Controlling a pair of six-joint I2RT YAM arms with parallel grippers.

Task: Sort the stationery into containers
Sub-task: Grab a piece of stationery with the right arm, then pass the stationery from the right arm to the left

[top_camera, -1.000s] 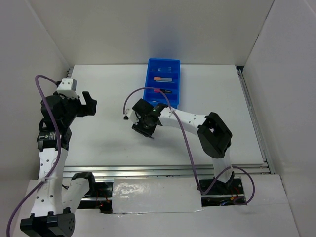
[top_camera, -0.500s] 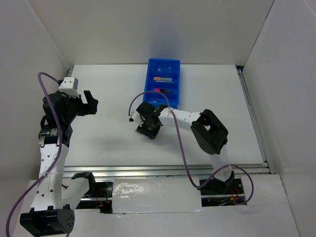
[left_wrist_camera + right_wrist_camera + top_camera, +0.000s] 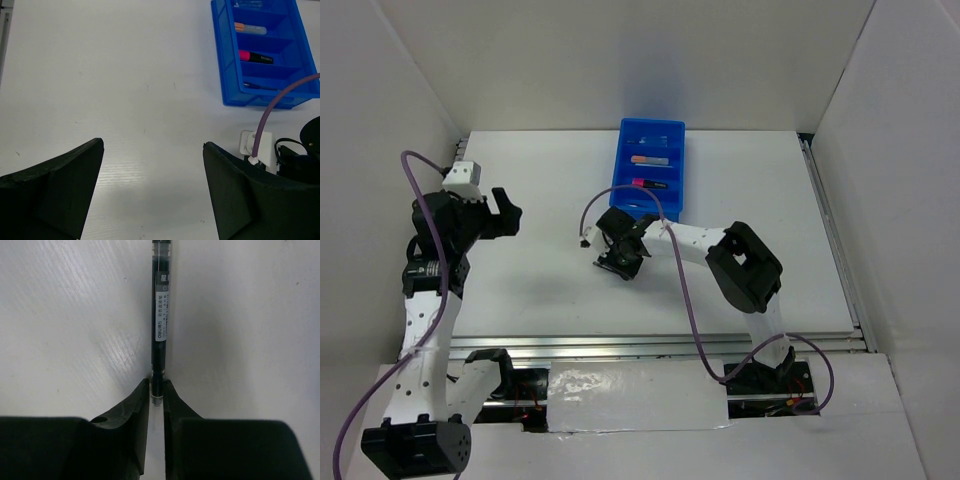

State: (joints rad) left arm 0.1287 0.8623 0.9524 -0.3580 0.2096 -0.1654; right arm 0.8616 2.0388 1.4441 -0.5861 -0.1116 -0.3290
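A thin dark pen point(image 3: 160, 315) lies flat on the white table, pointing away from my right gripper point(image 3: 157, 382), whose jaws are pinched on its near end. From above, that gripper point(image 3: 619, 256) sits low over the table just in front of the blue tray point(image 3: 620, 160), and the pen is hidden beneath it. The tray point(image 3: 220, 60) holds an orange highlighter point(image 3: 250, 28), a pink-red marker point(image 3: 255, 56) and a thin pen point(image 3: 260, 86) in separate compartments. My left gripper point(image 3: 152, 142) hangs open over bare table at the left point(image 3: 505, 213), holding nothing.
White walls close in the table on the left, back and right. A purple cable point(image 3: 670, 250) loops over the right arm. A metal rail point(image 3: 660, 345) runs along the near edge.
The right gripper's jaws have come together on the pen's end. The right wrist settled slightly toward the table, and the left arm barely shifted.
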